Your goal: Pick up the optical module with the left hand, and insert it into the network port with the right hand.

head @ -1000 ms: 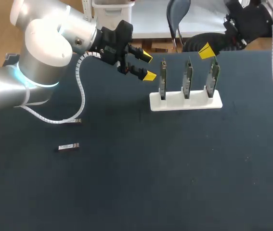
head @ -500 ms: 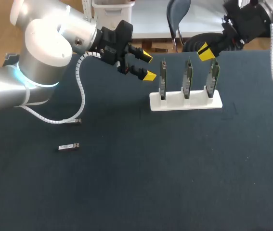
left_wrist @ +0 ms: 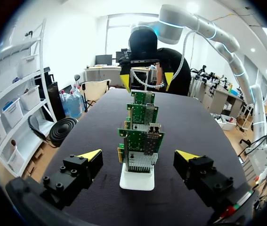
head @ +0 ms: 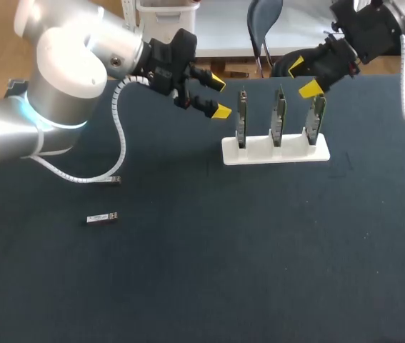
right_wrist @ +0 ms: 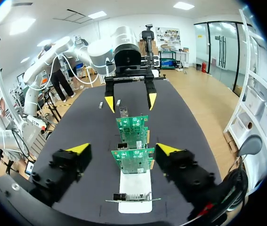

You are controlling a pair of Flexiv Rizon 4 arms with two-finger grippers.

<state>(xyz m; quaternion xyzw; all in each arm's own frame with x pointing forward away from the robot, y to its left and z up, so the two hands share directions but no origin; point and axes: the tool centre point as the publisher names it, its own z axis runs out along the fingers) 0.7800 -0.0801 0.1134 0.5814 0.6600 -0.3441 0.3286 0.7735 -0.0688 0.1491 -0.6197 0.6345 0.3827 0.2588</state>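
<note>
The optical module (head: 102,218), a small dark and silver block, lies with a second one on the dark table (head: 209,271) at the left. Three green network boards (head: 277,114) stand upright in a white stand (head: 276,151) at the back. My left gripper (head: 220,96) hovers open just left of the stand, holding nothing; in its wrist view (left_wrist: 139,157) the boards (left_wrist: 140,136) line up ahead of the fingers. My right gripper (head: 302,76) is open above the rightmost board (head: 318,114), with nothing between its fingers. The right wrist view (right_wrist: 123,149) looks down the row of boards (right_wrist: 134,160) toward the left gripper (right_wrist: 131,101).
A white coiled cable from my left arm droops onto the table, its loop partly over the second module. The table's far edge runs just behind the stand.
My right gripper has gone from shut to open, its fingers spreading above the rightmost board. The left arm, the stand and the modules have stayed in place.
</note>
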